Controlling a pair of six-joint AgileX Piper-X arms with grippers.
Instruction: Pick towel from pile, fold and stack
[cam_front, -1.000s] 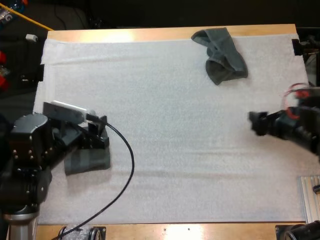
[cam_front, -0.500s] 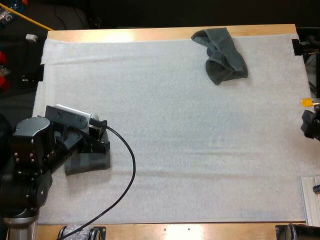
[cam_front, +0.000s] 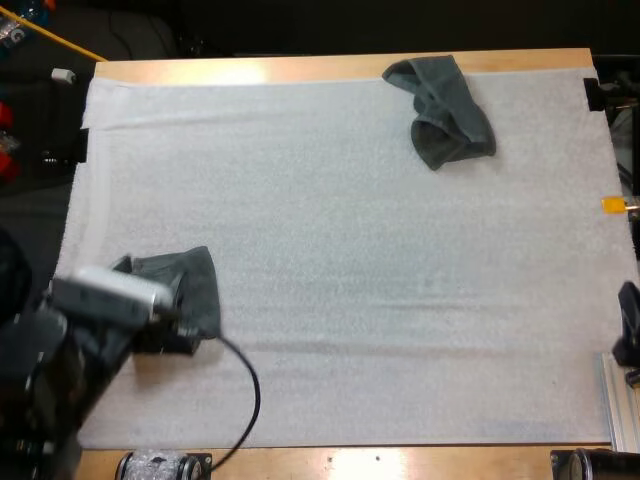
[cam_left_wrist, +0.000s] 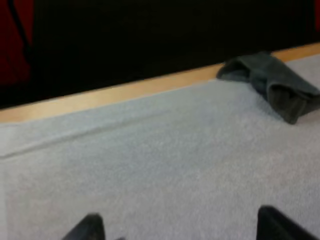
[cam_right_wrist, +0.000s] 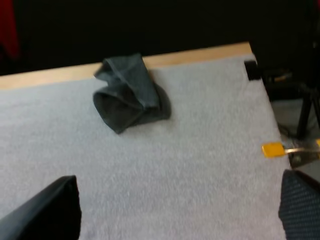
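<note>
White mat (cam_front: 350, 250) covers the wooden table (cam_front: 300, 68). The crumpled towel (cam_front: 447, 110) lies at the mat's far edge, toward the right. A folded towel (cam_front: 190, 285), or so it seems, rests near the left side, just by the left gripper (cam_left_wrist: 175, 232), whose fingers stand apart. The right gripper (cam_right_wrist: 175, 210) likewise spreads wide, clear of everything.

the left claw (cam_left_wrist: 178, 216) is pulling back toward the near left corner of the bench (cam_front: 300, 68), coming off the folded towel (cam_front: 188, 285), so that far more of the towel's top is now showing. the right claw (cam_right_wrist: 180, 179) is withdrawing from over the mat (cam_front: 350, 250) to its right edge, drifting toward the near side.
</note>
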